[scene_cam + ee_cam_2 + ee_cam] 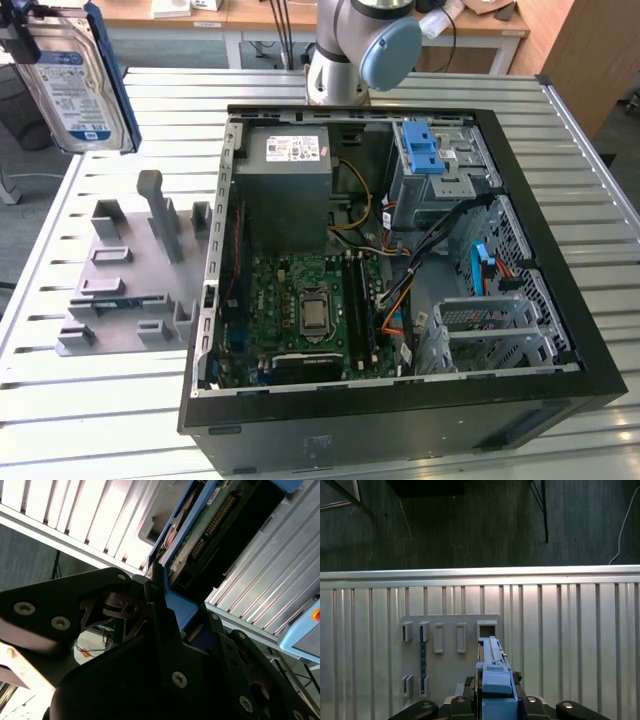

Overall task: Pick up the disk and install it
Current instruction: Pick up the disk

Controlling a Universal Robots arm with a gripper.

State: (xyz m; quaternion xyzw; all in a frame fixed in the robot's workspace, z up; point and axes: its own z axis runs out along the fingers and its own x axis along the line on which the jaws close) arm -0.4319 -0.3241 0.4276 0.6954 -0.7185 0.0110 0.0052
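Observation:
The disk [75, 85], a silver hard drive with a white-and-blue label and blue side rails, hangs upright high over the table at the exterior view's far left. My gripper [22, 35] is shut on its upper end. In the second wrist view the black fingers [160, 630] clamp the blue rail, and the disk [210, 525] shows its green circuit-board side. In the first wrist view the disk [492, 672] is edge-on between my gripper [495, 700] jaws, above the grey fixture plate [450, 655].
An open black computer case [380, 395] lies on the slatted metal table [100, 420], with a motherboard [310, 310], grey power-supply box [295, 160] and a blue-latched drive bay [425, 150]. The grey fixture plate [130, 290] with upright holders sits left of the case. The arm's base [360, 50] stands behind.

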